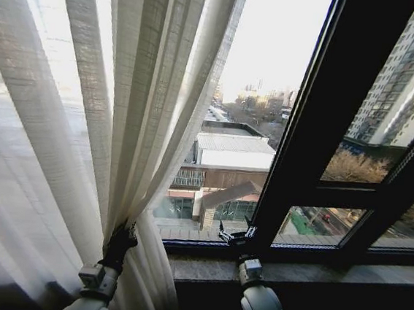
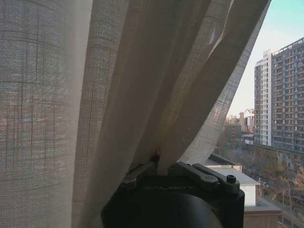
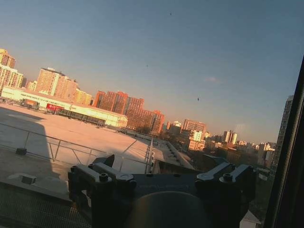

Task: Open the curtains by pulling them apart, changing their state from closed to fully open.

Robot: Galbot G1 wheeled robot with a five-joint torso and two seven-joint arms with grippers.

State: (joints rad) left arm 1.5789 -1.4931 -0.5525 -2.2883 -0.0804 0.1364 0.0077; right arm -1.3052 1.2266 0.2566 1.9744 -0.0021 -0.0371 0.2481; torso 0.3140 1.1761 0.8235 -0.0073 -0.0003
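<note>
The left gripper (image 1: 121,236) pinches the gathered curtains (image 1: 86,114) low at the window's left side. The right gripper (image 1: 234,236), jaws spread and empty, hovers over the stone sill (image 1: 328,273) beside the black window frame (image 1: 327,123).

head view looks down at the window frame (image 1: 319,136); wrist views close, facing outside, sharing the cityscape

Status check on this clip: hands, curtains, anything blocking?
Left hand shut on gathered curtains, bunched left. Right hand open at the window frame, holding nothing. Nothing blocking.
</note>
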